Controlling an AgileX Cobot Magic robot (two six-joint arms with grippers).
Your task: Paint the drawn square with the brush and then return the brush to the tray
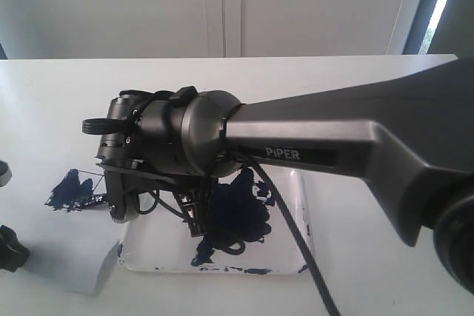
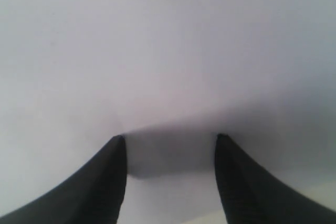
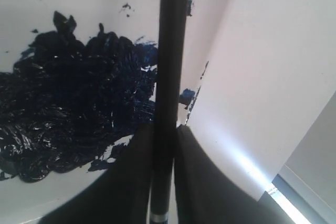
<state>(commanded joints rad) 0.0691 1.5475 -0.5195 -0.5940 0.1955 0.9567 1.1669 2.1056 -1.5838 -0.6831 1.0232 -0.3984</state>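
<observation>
Right gripper point(image 3: 165, 128) pinches brush point(image 3: 170, 51), shaft pointing straight out from it.

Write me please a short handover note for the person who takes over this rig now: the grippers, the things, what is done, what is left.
Left gripper: open, empty, over the white paper.
Right gripper: shut on the brush; its arm reaches across the middle, above the tray and its navy paint blot.
Drawn square: left of the tray, partly covered in navy, with ragged edges.
Done: part of the painting.
Left: paint the rest of the square, lay the brush in the tray, open the right gripper, pull the arm away.
</observation>
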